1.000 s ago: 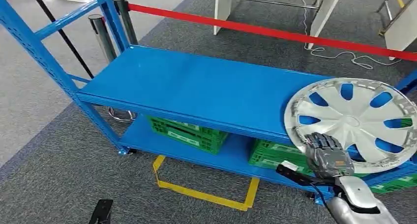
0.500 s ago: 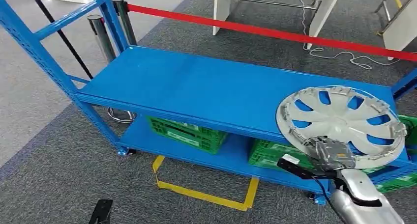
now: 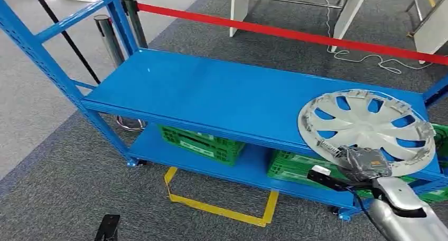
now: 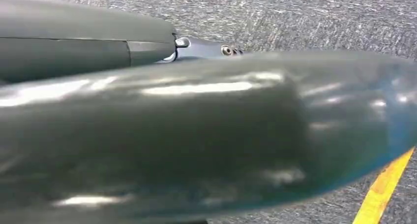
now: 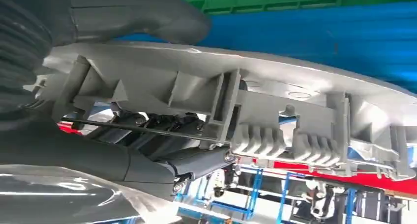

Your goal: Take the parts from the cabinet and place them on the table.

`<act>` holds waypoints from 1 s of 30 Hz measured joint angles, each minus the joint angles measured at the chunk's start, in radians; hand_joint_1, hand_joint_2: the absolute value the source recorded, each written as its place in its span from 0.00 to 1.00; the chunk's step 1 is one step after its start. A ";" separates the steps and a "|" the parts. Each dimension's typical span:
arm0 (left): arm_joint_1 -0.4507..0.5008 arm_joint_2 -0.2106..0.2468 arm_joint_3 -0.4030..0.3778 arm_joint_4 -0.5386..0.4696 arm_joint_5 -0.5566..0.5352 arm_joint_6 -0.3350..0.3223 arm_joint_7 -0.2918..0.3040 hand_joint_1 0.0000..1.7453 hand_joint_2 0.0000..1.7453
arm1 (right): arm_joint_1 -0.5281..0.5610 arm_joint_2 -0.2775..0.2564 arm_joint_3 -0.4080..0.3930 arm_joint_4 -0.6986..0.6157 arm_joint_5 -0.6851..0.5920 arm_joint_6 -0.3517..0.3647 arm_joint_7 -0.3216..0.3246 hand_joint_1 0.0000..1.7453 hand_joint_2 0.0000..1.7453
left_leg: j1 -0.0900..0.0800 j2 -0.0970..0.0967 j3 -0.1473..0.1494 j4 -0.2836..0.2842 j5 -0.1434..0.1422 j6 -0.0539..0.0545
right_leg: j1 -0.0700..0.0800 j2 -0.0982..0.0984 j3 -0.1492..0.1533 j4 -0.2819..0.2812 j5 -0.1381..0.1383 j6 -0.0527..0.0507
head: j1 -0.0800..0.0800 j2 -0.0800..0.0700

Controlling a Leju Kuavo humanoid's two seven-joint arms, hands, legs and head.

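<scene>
A silver wheel cover [image 3: 364,129] with curved openings hovers nearly flat over the right end of the blue cabinet shelf [image 3: 211,93]. My right hand [image 3: 365,164] grips its near rim with the fingers over the top and the thumb beneath. In the right wrist view the thick thumb [image 5: 147,13] presses one face of the wheel cover [image 5: 275,111] while dark fingers [image 5: 162,135] clamp the ribbed other side. My left arm hangs low, and the left wrist view looks down past dark body parts onto grey carpet [image 4: 295,13].
Green crates [image 3: 203,141] sit on the cabinet's lower shelf. A red barrier belt [image 3: 296,35] runs behind on steel posts [image 3: 108,37]. Yellow tape [image 3: 222,209] marks the carpet in front. White table legs [image 3: 348,14] and a cable lie at the back.
The wheel cover has tipped from a steeper tilt to nearly flat and shifted slightly left and down, held by my right hand throughout.
</scene>
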 joint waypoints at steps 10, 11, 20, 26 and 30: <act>0.000 0.000 0.000 0.000 0.006 0.013 0.000 0.00 0.00 | 0.002 -0.047 0.023 -0.071 -0.029 -0.006 -0.015 1.00 1.00 | 0.000 0.000 -0.001 0.000 0.000 0.000 | 0.000 0.000 -0.001 0.000 0.000 0.000 | 0.000 0.000; 0.000 0.000 0.000 0.000 0.006 0.013 0.000 0.00 0.00 | 0.003 -0.048 0.025 -0.077 -0.029 -0.015 -0.017 1.00 1.00 | 0.000 0.000 -0.002 0.000 0.000 0.000 | 0.000 0.000 -0.001 0.000 0.000 0.000 | 0.001 0.000; 0.007 -0.002 0.000 0.000 0.016 0.016 -0.014 0.00 0.00 | 0.099 -0.111 -0.009 -0.309 -0.047 -0.118 -0.052 1.00 1.00 | 0.000 -0.002 -0.007 0.000 0.000 0.000 | 0.000 -0.001 -0.006 0.000 0.000 0.000 | 0.000 0.000; 0.009 -0.002 0.001 0.000 0.017 0.016 -0.014 0.00 0.00 | 0.127 -0.134 -0.025 -0.396 -0.047 -0.121 -0.056 1.00 1.00 | 0.000 -0.002 -0.008 0.000 0.000 0.000 | 0.000 -0.001 -0.007 0.000 -0.001 0.000 | 0.000 0.000; 0.009 -0.002 0.001 0.000 0.017 0.016 -0.015 0.00 0.00 | 0.137 -0.139 -0.031 -0.419 -0.046 -0.121 -0.057 1.00 1.00 | 0.000 -0.002 -0.008 0.000 0.000 0.000 | 0.000 -0.001 -0.007 0.000 -0.001 0.000 | 0.000 0.000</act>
